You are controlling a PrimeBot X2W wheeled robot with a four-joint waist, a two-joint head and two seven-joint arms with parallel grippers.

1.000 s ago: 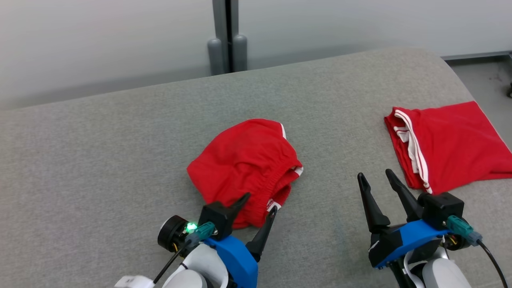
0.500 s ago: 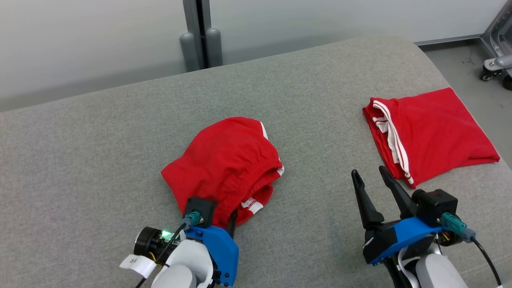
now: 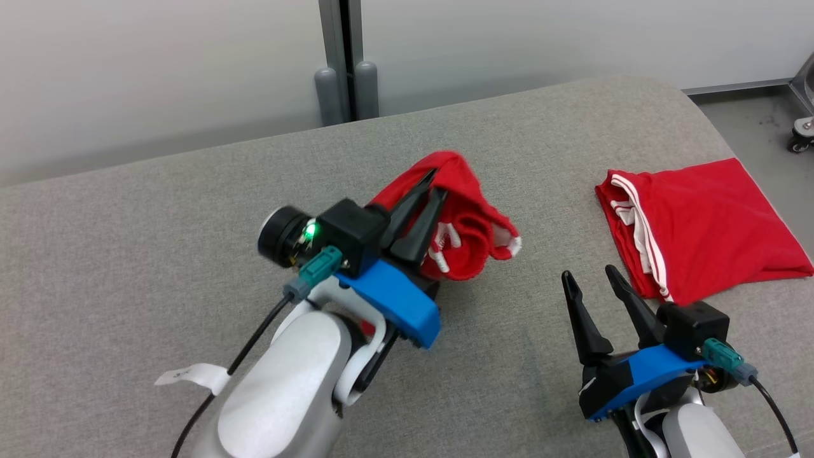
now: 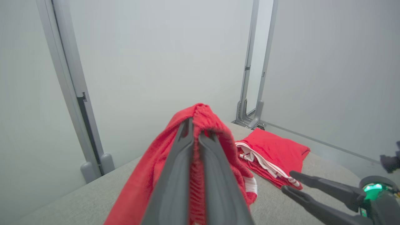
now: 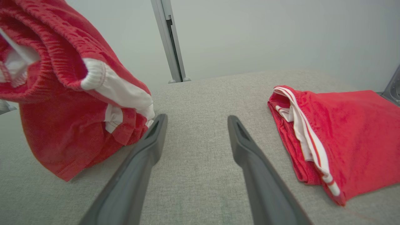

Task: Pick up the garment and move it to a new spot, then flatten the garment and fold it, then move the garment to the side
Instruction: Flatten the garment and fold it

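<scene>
The red garment (image 3: 467,219) is bunched and held above the grey cloth-covered desk (image 3: 159,242), near the middle of the head view. Its elastic waistband is draped over the tips of the left tool (image 3: 437,182), and white trim shows at its hem. In the right wrist view the garment (image 5: 62,134) hangs at 9 o'clock, with its lower edge close to the desk (image 5: 200,90); whether it touches cannot be told.

The left tool is clenched on the garment's waistband. Its arm reaches in from 7 o'clock of the garment, with the fingers pointing toward 1 o'clock. In the left wrist view the two fingers of the left tool (image 4: 195,128) lie pressed together, with the red cloth (image 4: 140,187) spilling down both sides.

At 4 o'clock of the garment, well apart from it, the right tool (image 3: 588,273) is released, with its fingers spread over bare desk and nothing between them (image 5: 197,118).

At 3 o'clock of the held garment a folded red garment (image 3: 706,229) with white stripes lies flat near the desk's right edge.

At 11 o'clock, beyond the desk's far edge, a grey post (image 3: 346,57) stands against a pale wall. At 2 o'clock there is grey floor (image 3: 750,114) with a caster (image 3: 798,143).
</scene>
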